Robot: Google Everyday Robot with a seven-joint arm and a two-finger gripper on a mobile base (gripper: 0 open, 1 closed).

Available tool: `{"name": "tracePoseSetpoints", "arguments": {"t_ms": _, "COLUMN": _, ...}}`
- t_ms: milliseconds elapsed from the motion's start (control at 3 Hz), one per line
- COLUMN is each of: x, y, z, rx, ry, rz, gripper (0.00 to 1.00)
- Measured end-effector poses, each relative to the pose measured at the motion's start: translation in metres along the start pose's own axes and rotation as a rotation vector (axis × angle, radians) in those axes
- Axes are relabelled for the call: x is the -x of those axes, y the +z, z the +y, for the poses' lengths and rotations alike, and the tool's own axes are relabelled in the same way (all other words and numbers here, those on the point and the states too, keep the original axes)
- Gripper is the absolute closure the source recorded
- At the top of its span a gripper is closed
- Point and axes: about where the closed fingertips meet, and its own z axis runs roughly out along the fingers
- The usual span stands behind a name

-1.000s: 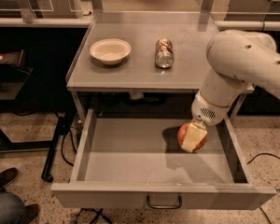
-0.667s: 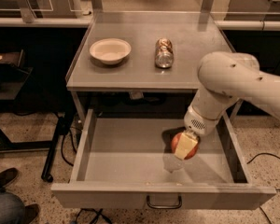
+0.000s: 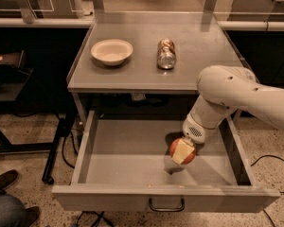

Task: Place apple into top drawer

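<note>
The top drawer (image 3: 132, 150) is pulled fully open below the grey table; its flat front panel carries a small dark pull handle (image 3: 166, 205). My gripper (image 3: 182, 151) reaches down into the drawer's right half and is shut on the red-orange apple (image 3: 174, 147). The pale fingers (image 3: 181, 150) cover much of the apple's front. The apple hangs just above the drawer floor, with its shadow below it.
On the table top (image 3: 142, 74) stand a white bowl (image 3: 111, 51) at the left and a silver-brown can (image 3: 166, 53) lying on its side. My white arm (image 3: 236, 96) crosses the drawer's right wall. A person's shoes (image 3: 4, 181) show at the lower left.
The gripper with the apple has moved left and toward the drawer front, deeper into the drawer. The apple stays held.
</note>
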Motion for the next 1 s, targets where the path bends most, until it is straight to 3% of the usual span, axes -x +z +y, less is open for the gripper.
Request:
{"name": "tracePoseSetpoints", "arguments": {"t_ms": 333, "x": -0.002, "y": 0.007, "z": 0.003, "rx": 0.01, "ry": 0.037, "rz": -0.01, "gripper": 1.0}}
{"name": "tracePoseSetpoints", "arguments": {"t_ms": 1000, "x": 0.012, "y": 0.042, "z": -0.007, "rx": -0.071, "ry": 0.169, "rz": -0.066, "gripper": 1.0}}
